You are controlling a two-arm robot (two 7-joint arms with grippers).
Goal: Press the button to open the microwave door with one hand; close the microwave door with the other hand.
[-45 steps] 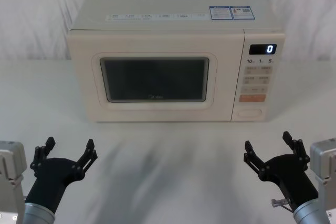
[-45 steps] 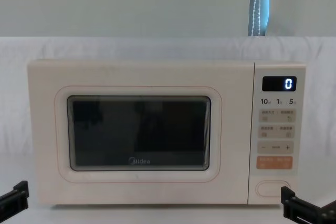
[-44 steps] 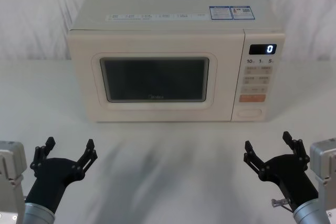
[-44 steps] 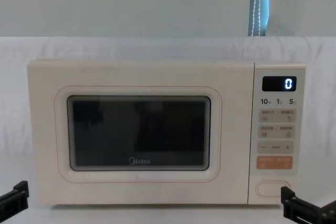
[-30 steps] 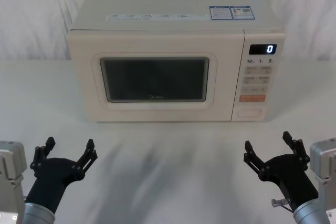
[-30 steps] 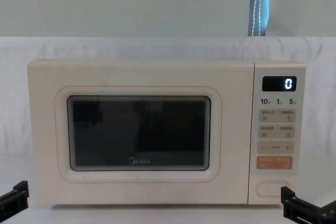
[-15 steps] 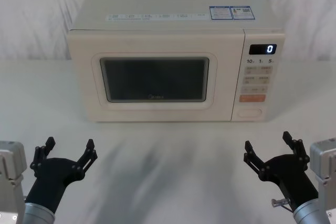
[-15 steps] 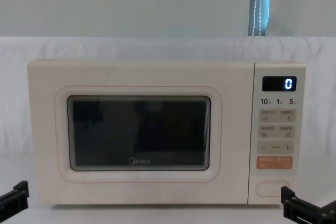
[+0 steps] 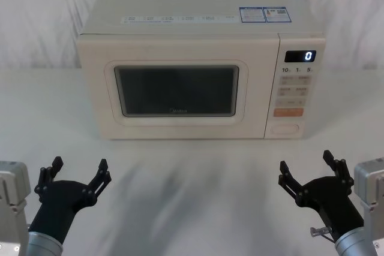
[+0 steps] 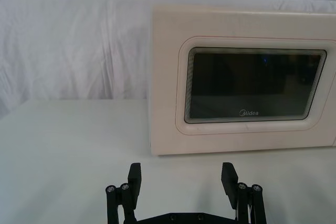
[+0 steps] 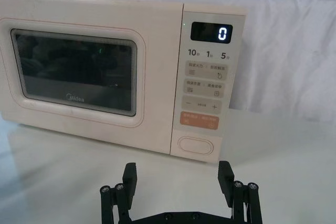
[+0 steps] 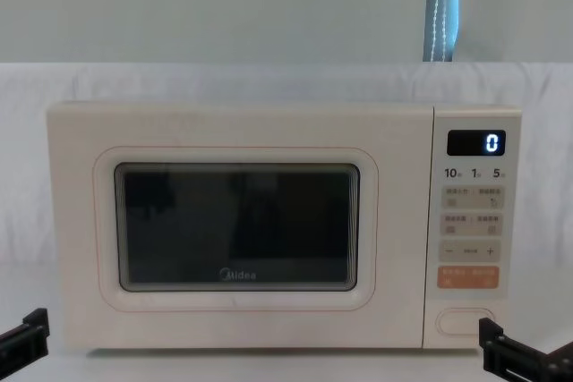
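A white cloth-covered counter point(image 9: 192, 184) carries a cream box-shaped microwave point(image 9: 198, 10), set back toward a white draped backdrop point(image 9: 36, 16). A broad bare strip of counter lies between the microwave's front edge and both grippers, and open cloth runs to either side of the appliance.

The wide cream microwave door point(image 9: 96, 94) with its dark glass window point(image 9: 177, 91) and raised rounded frame sits shut, flush with the front. "Midea" is printed small under the glass.

To the door's right is the control panel point(image 11: 207, 77). Its dark display point(image 9: 300, 56) shows a lit "0"; below it read "10", "1" and "5", then small cream keys with grey print too fine to read, a "−" and "+" row, and an orange rectangular key point(image 11: 199, 121). The large cream pill-shaped button point(image 9: 284, 129) sits at the panel's bottom, untouched.

On the microwave's top are a blue-and-white label point(image 9: 263, 14) and a strip of small print, unreadable.

The black blocky left gripper point(image 9: 77, 172) hovers low over the counter's near left, fingers spread wide and empty. The black right gripper point(image 9: 306, 166) hovers at the near right, well short of the button, fingers likewise wide and empty.
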